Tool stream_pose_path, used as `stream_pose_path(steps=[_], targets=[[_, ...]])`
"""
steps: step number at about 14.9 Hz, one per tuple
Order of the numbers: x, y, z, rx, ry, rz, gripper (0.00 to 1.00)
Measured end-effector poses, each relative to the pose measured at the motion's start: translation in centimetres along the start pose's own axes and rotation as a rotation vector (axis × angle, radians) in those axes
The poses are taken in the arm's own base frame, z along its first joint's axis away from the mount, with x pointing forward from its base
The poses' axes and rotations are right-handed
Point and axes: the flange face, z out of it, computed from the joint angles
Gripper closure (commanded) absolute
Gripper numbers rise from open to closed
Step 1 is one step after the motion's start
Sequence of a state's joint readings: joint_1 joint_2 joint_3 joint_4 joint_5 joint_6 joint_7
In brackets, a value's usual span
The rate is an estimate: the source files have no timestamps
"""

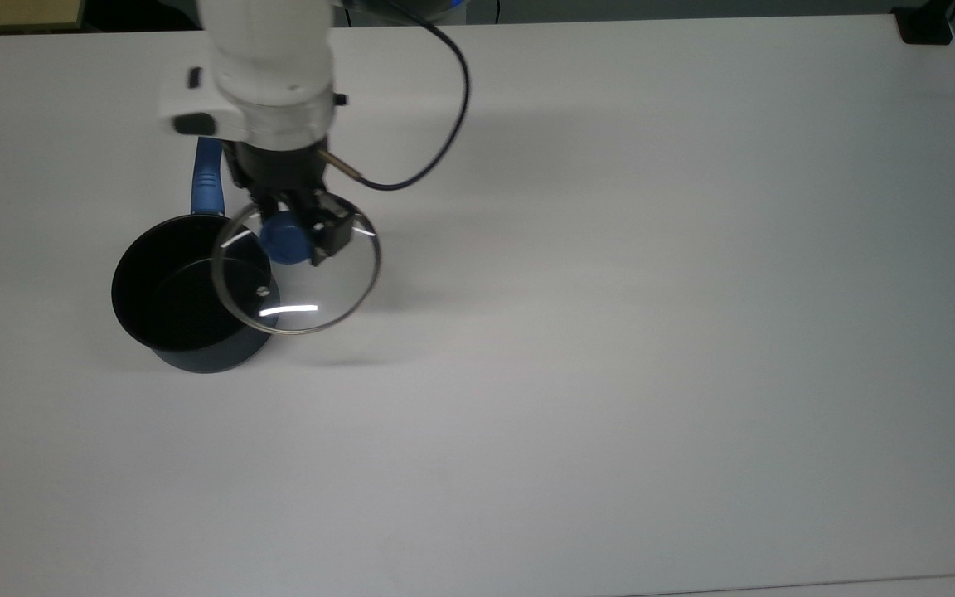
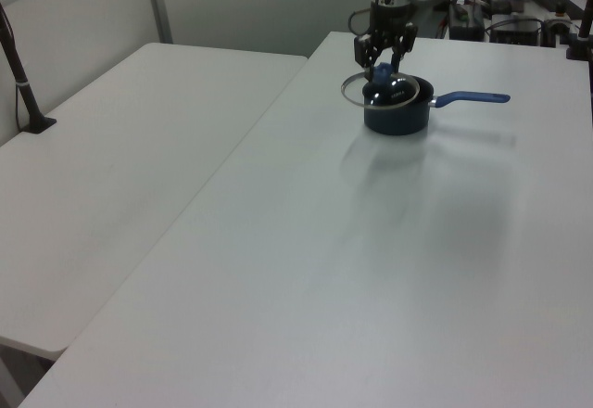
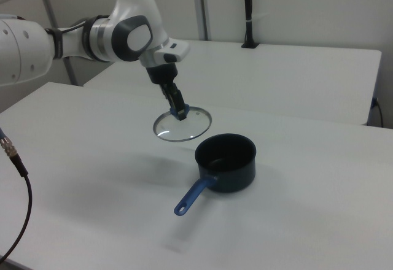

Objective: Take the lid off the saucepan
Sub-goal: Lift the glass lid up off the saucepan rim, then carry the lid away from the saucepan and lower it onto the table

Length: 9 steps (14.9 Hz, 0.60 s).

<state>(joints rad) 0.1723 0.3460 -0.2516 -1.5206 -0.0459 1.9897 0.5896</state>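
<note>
claw point(image 3: 178, 111) holds lid point(image 3: 182, 125) aloft beside saucepan point(image 3: 226, 162).

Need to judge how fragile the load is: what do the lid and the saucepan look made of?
The lid looks like clear glass with a thin shiny metal rim: the table shows through it and it glints. Its blue knob, held in the pincer, is probably plastic. The saucepan looks like coated metal, matte navy outside, black inside.

Saucepan point(image 1: 187, 303) mouth open, only its edge under the lifted lid point(image 1: 299, 278). Tabletop point(image 1: 652, 332) bare toward the top view's right.
</note>
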Motion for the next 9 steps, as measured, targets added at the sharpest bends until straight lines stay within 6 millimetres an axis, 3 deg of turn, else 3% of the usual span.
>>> stream_pose_path(steps=[4,9], targets=[[-2.2,-1.7,0.8,-0.007,-0.026,-0.068,0.55],[-8.9,-5.5,2.7,-0.016,-0.105,-0.186,0.55]])
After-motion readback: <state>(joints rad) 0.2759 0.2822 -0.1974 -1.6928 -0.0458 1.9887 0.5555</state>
